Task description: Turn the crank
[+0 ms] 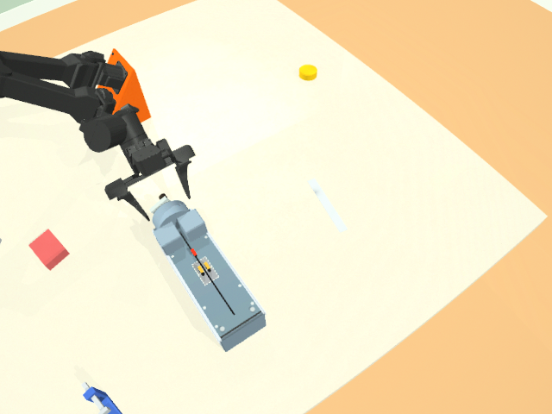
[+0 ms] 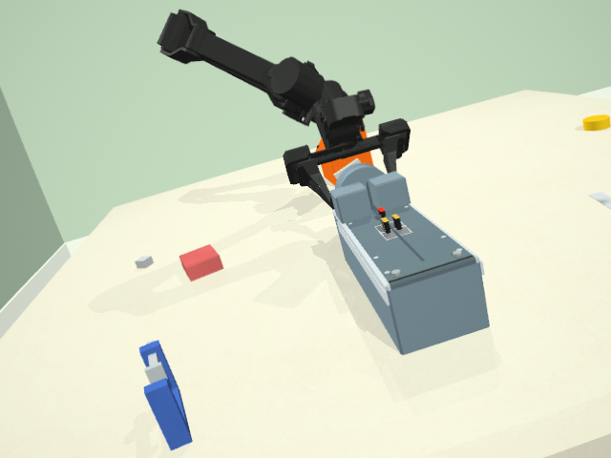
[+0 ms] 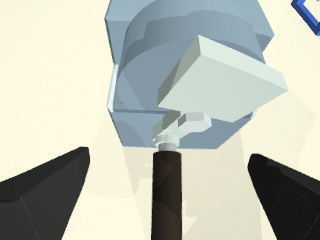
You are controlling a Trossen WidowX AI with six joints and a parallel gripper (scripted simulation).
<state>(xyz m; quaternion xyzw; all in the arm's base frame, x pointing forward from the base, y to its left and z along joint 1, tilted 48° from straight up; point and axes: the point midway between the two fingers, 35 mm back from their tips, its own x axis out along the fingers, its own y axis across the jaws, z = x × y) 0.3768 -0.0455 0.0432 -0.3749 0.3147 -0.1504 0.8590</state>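
The grey-blue machine has its slotted top facing up. Its red pointer sits in the slot on the crank side of the two brass zero marks, short of level with them. The left mark and right mark flank the slot. The crank's dark handle sticks out from the machine's round end. My gripper is open around the handle, with a gap on each side. The handle is hidden in the exterior view.
A pale block is at the crank end. A red block and blue clamp lie left of the machine. A yellow disc and pale strip lie right.
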